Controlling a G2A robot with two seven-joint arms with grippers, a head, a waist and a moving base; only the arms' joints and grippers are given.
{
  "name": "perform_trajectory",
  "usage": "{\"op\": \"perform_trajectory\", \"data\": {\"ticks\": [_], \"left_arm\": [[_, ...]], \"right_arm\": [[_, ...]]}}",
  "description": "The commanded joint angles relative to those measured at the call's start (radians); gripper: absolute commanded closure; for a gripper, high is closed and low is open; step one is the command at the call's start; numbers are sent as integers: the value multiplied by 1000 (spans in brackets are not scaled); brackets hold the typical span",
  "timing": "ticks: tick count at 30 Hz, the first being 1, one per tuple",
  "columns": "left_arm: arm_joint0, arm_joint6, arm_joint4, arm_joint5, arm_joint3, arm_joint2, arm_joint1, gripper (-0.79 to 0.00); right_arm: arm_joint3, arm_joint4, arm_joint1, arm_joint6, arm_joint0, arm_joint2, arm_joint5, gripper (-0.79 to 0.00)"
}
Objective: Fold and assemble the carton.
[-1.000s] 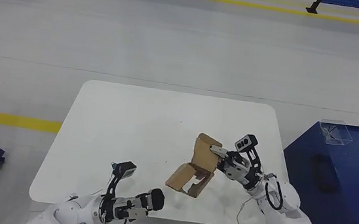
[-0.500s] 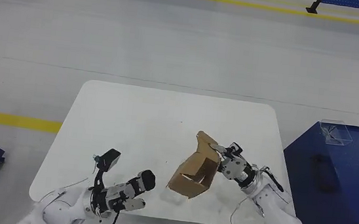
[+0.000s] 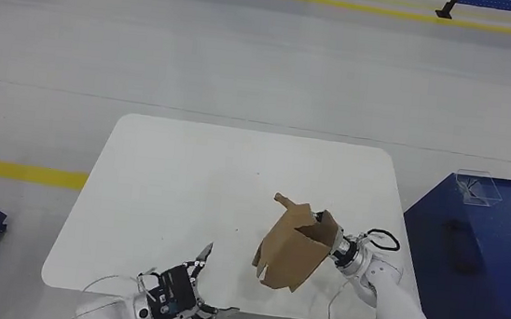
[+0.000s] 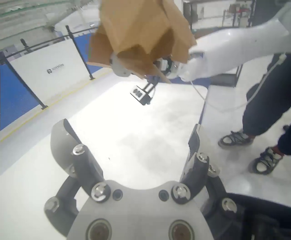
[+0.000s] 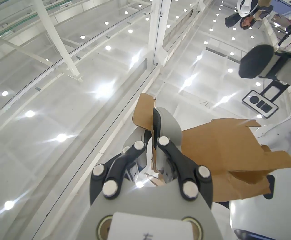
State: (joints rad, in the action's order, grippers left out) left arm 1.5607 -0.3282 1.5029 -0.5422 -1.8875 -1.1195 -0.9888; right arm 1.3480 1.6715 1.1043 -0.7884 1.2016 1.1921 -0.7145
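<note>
We see our right gripper (image 5: 152,122) pinched shut on a flap of the brown cardboard carton (image 3: 295,248), which hangs tilted in the air above the near right part of the white table (image 3: 188,181) (flaps loose). Our left gripper (image 4: 129,129) hovers at the table's near edge, fingers spread wide, well apart from the carton.

carton (image 3: 298,248): turned over in the air; it was already held off the table (image 3: 188,181) a second ago, and now a broad brown wall faces up.
right gripper (image 5: 152,134): wrist has rolled over, with the pinched flap carried round; it has barely moved from its place.
left gripper (image 3: 214,282): drawn back to the near edge, fingers still spread wide.
</note>
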Motion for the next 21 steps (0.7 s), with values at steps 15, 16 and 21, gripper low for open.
{"op": "perform_trajectory", "data": {"ticks": [15, 16, 21], "left_arm": [[45, -173, 541, 757, -21, 138, -35, -785], [43, -174, 549, 777, -22, 142, -38, -776], [44, -184, 594, 883, -35, 161, -51, -785]], "right_arm": [[-20, 425, 30, 327, 10, -55, -207, 0], [-15, 427, 31, 335, 13, -57, -207, 0], [14, 393, 34, 344, 26, -54, -181, 0]]}}
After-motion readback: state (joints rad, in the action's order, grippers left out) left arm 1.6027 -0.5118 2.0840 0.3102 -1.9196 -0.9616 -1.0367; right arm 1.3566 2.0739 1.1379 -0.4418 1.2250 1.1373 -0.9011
